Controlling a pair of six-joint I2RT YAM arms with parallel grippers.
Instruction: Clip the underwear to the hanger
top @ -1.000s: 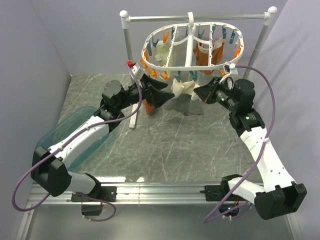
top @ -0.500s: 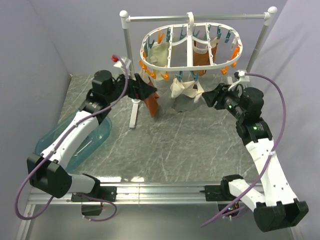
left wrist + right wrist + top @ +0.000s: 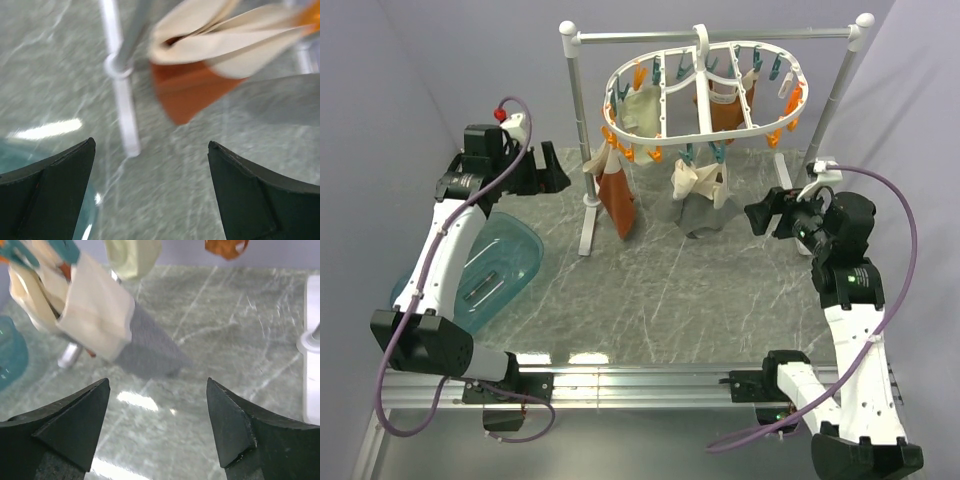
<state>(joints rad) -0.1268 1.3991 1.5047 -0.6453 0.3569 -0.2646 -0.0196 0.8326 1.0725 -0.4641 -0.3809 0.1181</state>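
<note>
Grey-veined bench (image 3: 670,300) carries a metal rail stand (image 3: 582,150); the underwear (image 3: 698,200) hangs from teal pegs (image 3: 688,153) on the hanger (image 3: 700,105), at its near rim. The left pincer (image 3: 555,178) and right pincer (image 3: 757,215) gape empty, well apart from it. Clipping looks done; any withdrawal should avoid brushing cloth or swinging the frame.

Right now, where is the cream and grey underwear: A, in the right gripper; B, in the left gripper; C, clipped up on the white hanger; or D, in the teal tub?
C: the underwear hangs from teal pegs on the front rim of the hanger, with the left gripper and right gripper both open and apart from it.
</note>
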